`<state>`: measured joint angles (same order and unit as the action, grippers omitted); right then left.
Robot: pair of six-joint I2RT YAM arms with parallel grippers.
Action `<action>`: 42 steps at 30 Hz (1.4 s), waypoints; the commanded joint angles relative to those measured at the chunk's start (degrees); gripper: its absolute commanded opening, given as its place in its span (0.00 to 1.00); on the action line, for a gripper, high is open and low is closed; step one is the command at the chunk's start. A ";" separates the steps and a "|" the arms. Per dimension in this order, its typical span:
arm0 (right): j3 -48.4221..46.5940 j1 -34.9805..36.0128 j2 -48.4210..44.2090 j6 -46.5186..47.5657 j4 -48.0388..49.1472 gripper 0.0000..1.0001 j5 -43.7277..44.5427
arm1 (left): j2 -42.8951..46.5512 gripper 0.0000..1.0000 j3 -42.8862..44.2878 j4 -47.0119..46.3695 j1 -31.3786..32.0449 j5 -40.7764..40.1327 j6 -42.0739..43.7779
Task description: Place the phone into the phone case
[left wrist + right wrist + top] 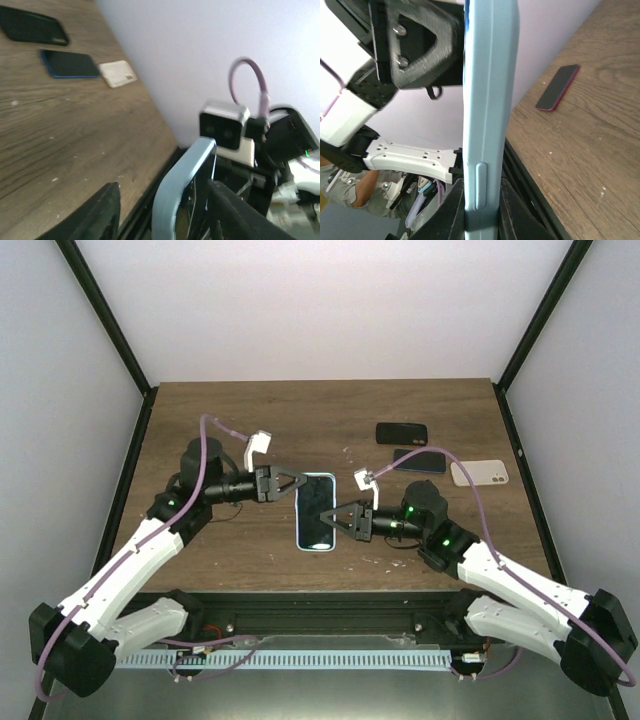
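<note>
The phone (316,502) shows its dark screen inside the light blue phone case (299,525), at the table's front middle between both grippers. My right gripper (336,516) comes in from the right. In the right wrist view it (482,187) is shut on the case's long edge (487,100), beside a side button. My left gripper (298,483) reaches the case's upper left corner. In the left wrist view it (164,189) stands open round the case's rim (177,195), with a gap on the left finger's (97,212) side.
At the back right lie a black case (402,432), a dark blue phone (418,461) and a beige phone (479,473). A dark phone with a magenta rim (558,87) lies on the wood in the right wrist view. The table's black front rail (320,605) is close below.
</note>
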<state>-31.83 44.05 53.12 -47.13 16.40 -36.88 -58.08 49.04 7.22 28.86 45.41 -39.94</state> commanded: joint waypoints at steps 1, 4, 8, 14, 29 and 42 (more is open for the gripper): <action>-2.43 -0.24 1.50 4.07 -3.69 0.01 6.57 | -0.41 0.65 4.13 12.01 -0.42 -13.35 5.70; -2.95 -0.67 3.87 4.80 -5.38 0.01 9.01 | 0.01 0.90 5.49 17.66 -0.54 -20.97 8.08; -3.69 -1.45 8.87 4.62 -5.65 0.01 10.86 | 1.32 1.00 6.09 22.96 -0.60 -29.67 10.18; -6.93 -2.78 20.82 3.83 -4.26 0.01 9.84 | 2.24 1.00 6.69 29.96 -0.90 -39.94 10.75; -13.78 -5.96 41.36 0.45 -3.71 0.01 2.35 | 4.01 1.00 0.66 28.72 -1.04 -45.57 15.20; -14.01 -8.53 47.56 0.24 -3.44 0.09 1.45 | 2.72 1.00 2.24 30.02 -1.00 -44.86 16.36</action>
<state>-43.46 36.42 99.55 -47.27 10.57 -35.62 -55.05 50.11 36.14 28.10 0.71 -25.02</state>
